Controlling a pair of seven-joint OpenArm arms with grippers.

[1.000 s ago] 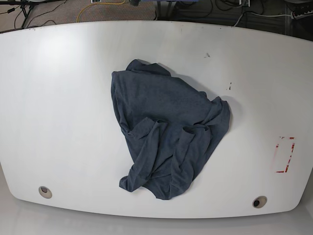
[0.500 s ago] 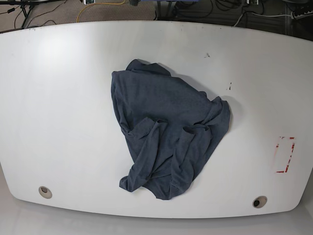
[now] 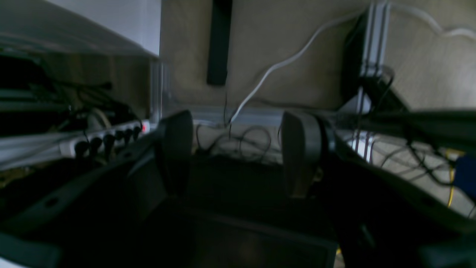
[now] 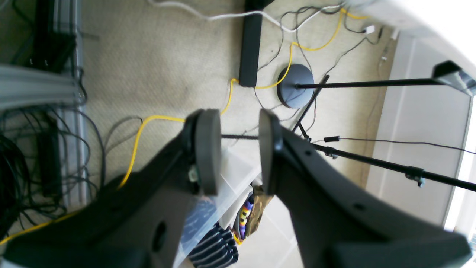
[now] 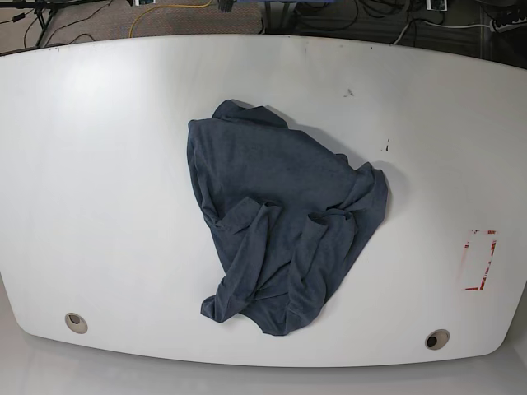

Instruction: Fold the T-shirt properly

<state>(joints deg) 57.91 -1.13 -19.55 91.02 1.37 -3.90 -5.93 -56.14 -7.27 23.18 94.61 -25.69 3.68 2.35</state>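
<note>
The dark navy T-shirt (image 5: 280,218) lies crumpled in a heap near the middle of the white table (image 5: 99,181) in the base view, with twisted folds trailing toward the front edge. Only the tips of my grippers show at the top edge of the base view. In the left wrist view my left gripper (image 3: 238,152) is open, with nothing between its fingers, facing the floor and cables off the table. In the right wrist view my right gripper (image 4: 238,149) is open with a narrower gap, empty, above carpet and cables.
A red-outlined rectangle mark (image 5: 480,259) sits at the table's right. Two round holes (image 5: 76,322) (image 5: 436,338) lie near the front edge. A power strip (image 3: 100,141) and cables lie below the left gripper. A clear bin (image 4: 227,193) and stand poles sit below the right gripper.
</note>
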